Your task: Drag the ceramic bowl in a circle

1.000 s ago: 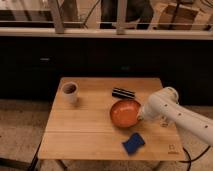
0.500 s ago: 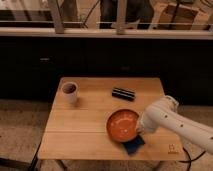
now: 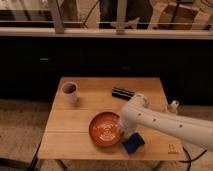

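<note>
A small wooden table with a pale top [image 3: 75, 127] stands in front of a long dark wall with windows above it. On the table sits the ceramic bowl [image 3: 104, 129], which is wide, shallow, round and orange-red, with faint rings inside. It lies near the front edge of the table, a bit left of the middle. There is nothing in the bowl. The robot's thick white arm [image 3: 160, 122] comes in from the right side and bends down to the bowl. The gripper [image 3: 121, 132] is at the right rim of the bowl, touching it or very close. The arm covers most of the claw, which is shut, so it is not clear whether it is holding the rim. A small pale mug with a dark inside [image 3: 69, 91] stands upright near the back left corner, well apart from the bowl. It is not clear if anything is in the mug. A short black flat thing [image 3: 121, 93] lies near the back of the table. A blue soft-looking square [image 3: 133, 144] lies just beside the bowl, at the front right.
</note>
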Controlling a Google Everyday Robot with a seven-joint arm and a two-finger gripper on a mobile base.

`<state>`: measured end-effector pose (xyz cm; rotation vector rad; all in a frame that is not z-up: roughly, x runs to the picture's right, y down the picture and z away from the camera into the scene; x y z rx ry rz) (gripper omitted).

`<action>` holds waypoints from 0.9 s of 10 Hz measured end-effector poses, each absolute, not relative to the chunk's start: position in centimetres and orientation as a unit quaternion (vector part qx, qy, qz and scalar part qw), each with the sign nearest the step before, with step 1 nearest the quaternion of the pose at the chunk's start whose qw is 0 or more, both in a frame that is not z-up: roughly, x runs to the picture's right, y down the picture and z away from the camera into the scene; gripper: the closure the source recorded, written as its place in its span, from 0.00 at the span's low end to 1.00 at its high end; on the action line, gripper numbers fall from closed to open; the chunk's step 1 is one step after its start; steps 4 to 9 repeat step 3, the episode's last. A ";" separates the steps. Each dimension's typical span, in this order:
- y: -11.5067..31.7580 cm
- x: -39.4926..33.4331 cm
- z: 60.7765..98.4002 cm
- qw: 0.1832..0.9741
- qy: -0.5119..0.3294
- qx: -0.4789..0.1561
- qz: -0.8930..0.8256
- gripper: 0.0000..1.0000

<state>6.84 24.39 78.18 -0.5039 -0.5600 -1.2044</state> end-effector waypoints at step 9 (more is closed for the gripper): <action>21.7 4.6 79.3 0.745 -0.269 -0.210 -0.574 1.00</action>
